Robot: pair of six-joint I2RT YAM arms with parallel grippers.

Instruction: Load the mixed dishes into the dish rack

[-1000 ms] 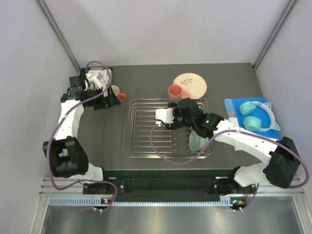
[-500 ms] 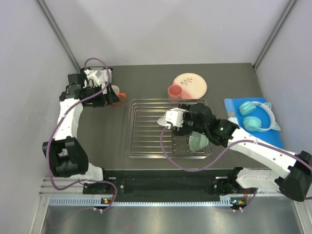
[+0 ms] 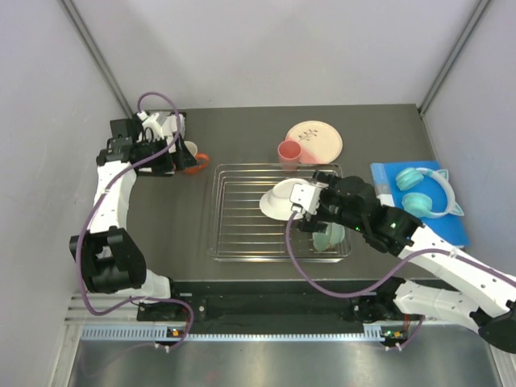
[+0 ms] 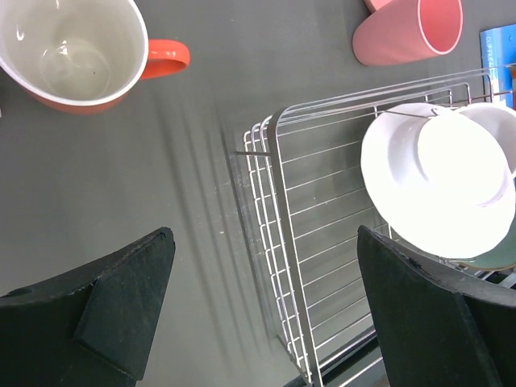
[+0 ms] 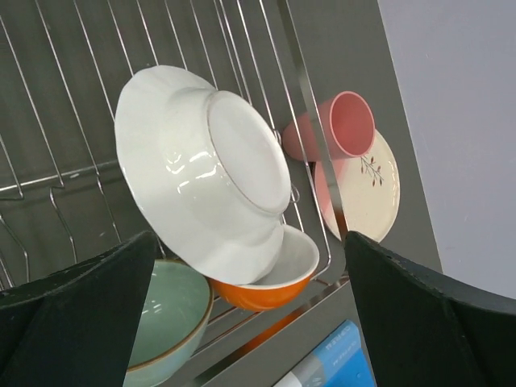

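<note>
Judged step: leave the white bowl seated in the dish rack and back the right gripper away.

1. The right jaws are spread wide and hold nothing. The bowl sits beyond the fingertips, in the centre of the right wrist view.
2. Retreat along the line of the fingers, away from the bowl. A sideways sweep risks clipping the rim of a bowl standing on edge.
3. Check the support. The bowl's lower edge overlaps the orange bowl and appears to lean on it. The green bowl sits just beside, at lower left. A knock could slide all three.

Orientation: the white bowl is round and has no long axis. It stands steeply tilted, with its foot ring and underside turned toward the right wrist camera and its mouth facing away, toward the bars.

The left gripper is open and empty. It hangs over the table between the rack's corner and the mug. The mug is upright at upper left of that view, its handle pointing right.
</note>
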